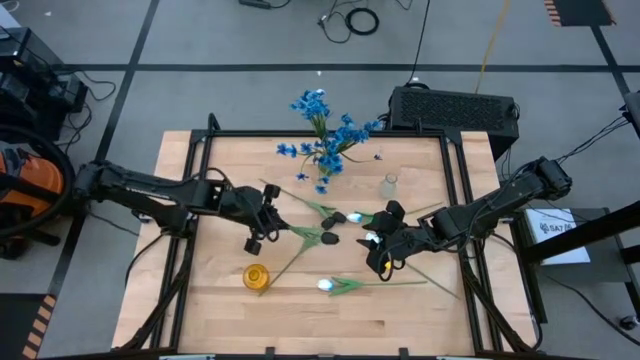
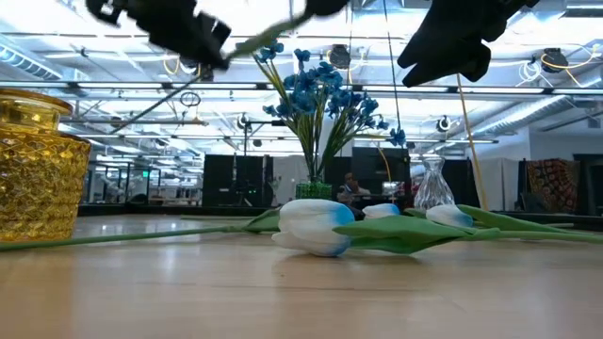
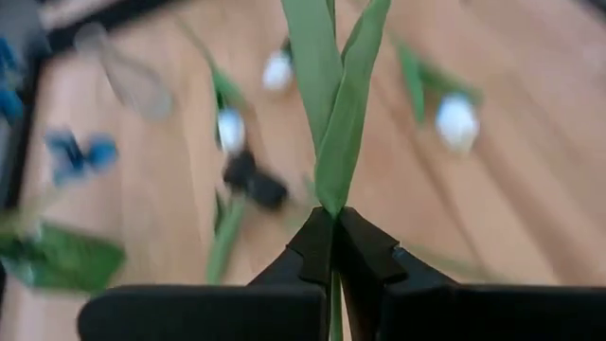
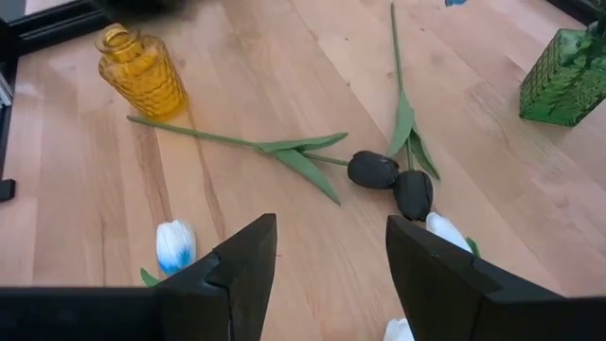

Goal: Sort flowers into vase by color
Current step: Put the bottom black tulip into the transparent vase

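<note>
Pinching a tulip stem (image 3: pixel 333 123) at its leaves, the left gripper (image 1: pixel 262 222) has it clamped, the stalk running straight out ahead between the fingers. Over on the other side the right gripper (image 4: pixel 329 275) hangs spread and empty, and the dark tulips (image 4: pixel 390 182) lie just ahead of it, one stem pointing away toward the yellow vase (image 4: pixel 142 70).
</note>
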